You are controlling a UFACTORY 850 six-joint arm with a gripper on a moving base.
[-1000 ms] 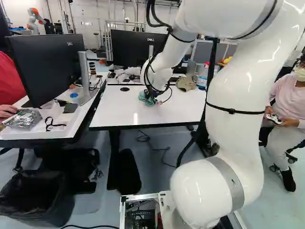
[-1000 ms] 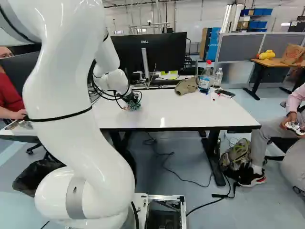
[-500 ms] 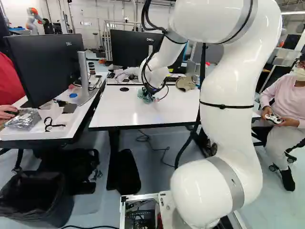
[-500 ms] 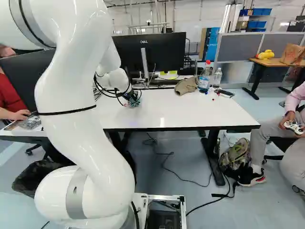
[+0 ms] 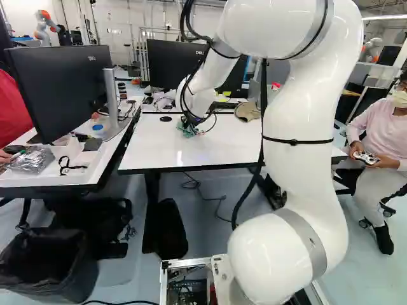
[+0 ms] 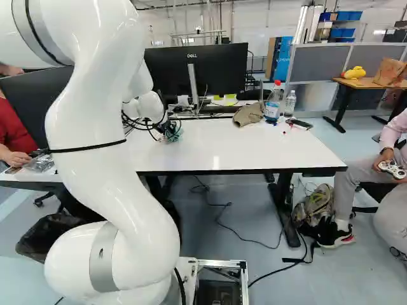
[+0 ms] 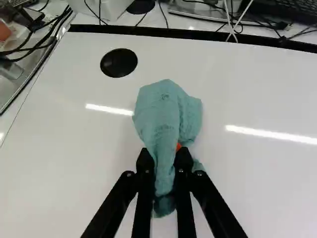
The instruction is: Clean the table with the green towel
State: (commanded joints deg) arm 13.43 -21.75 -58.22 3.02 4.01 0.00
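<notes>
And we're counting: one green towel (image 7: 161,111), two big monitors (image 5: 60,89), two bottles (image 6: 272,108), one cap (image 6: 248,114), one round black disc (image 7: 119,62), one camouflage backpack (image 6: 315,206), one waste bin (image 5: 48,264), one game controller (image 6: 392,169), and we make it one paper bag (image 6: 388,72)!

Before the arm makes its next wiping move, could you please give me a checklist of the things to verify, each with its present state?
1. Green towel held from both sides by the gripper: ok.
2. Towel over the white table, inside its edges: ok.
3. Towel pressed firmly on the table: cannot tell.
4. Towel apart from the black round cover: ok, a gap shows.
5. Table free of other items for a full wipe: not ok, the beige cap and red-topped bottle are on it.
</notes>
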